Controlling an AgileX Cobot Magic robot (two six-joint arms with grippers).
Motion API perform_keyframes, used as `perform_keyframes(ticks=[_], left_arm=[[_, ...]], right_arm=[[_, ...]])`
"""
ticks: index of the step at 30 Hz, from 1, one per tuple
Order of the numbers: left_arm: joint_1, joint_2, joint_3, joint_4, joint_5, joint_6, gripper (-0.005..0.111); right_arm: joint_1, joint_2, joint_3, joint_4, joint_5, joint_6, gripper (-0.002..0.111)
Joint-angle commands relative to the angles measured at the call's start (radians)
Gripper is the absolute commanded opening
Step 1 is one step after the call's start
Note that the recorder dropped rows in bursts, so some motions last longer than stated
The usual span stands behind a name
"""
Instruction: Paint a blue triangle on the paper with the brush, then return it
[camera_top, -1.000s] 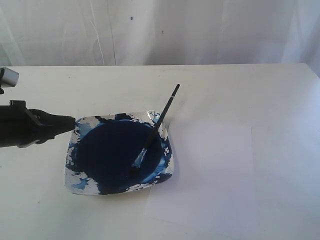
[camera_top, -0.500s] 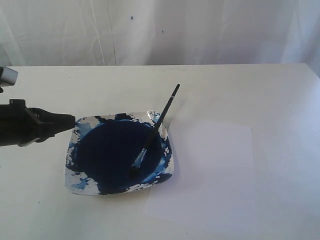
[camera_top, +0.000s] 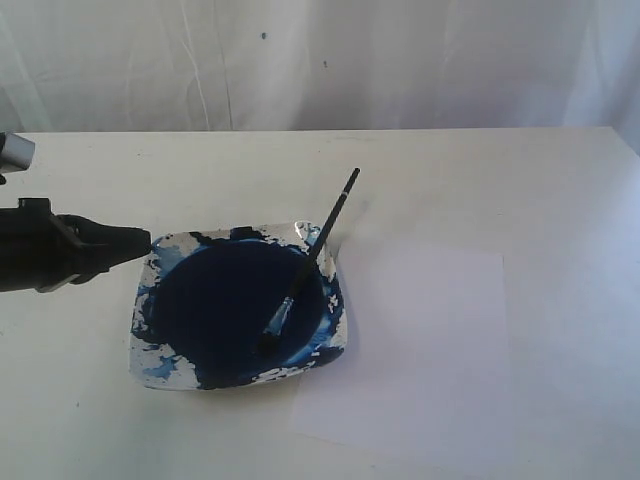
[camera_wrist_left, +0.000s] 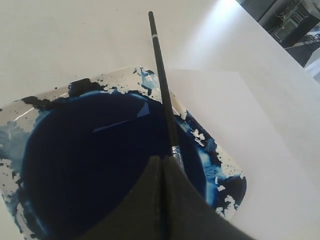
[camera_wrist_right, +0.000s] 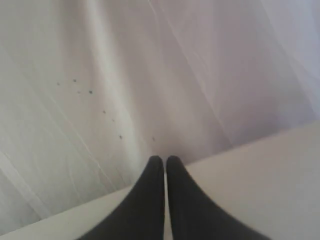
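Observation:
The black-handled brush (camera_top: 313, 250) leans in the paint dish (camera_top: 160, 365), bristles down in the dark navy pool and handle resting on the far right rim; the left wrist view also shows the brush (camera_wrist_left: 162, 85) and the dish (camera_wrist_left: 227, 197). The white paper (camera_top: 420, 350) lies just right of the dish, blank; no blue triangle shows on it. My left gripper (camera_top: 148, 240) hovers at the dish's left edge, shut and empty, its fingertips (camera_wrist_left: 161, 159) pressed together short of the ferrule. My right gripper (camera_wrist_right: 164, 160) is shut, empty, and outside the exterior view.
A white cloth backdrop (camera_top: 320, 60) hangs behind the white table (camera_top: 500, 190). The right wrist view faces that backdrop (camera_wrist_right: 150, 75) and the table's far edge.

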Motion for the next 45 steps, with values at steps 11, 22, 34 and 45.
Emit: perform_keyframes(ticks=[11, 22, 34, 45], left_arm=[[-0.005, -0.003, -0.008, -0.004, -0.006, 0.002, 0.000], [-0.005, -0.003, -0.008, -0.013, -0.022, 0.002, 0.000], [-0.005, -0.003, -0.008, -0.031, -0.028, 0.002, 0.000], [-0.005, -0.003, -0.008, -0.031, -0.026, 0.029, 0.000]], right_arm=[[-0.004, 0.921, -0.518, -0.738, -0.164, 0.954, 0.003], [-0.220, 1.340, -0.649, -0.989, -0.643, 1.156, 0.003], [-0.290, 1.435, -0.653, -1.067, -0.607, 1.027, 0.003], [-0.287, 1.575, -0.667, -0.898, -0.587, 0.807, 0.003]])
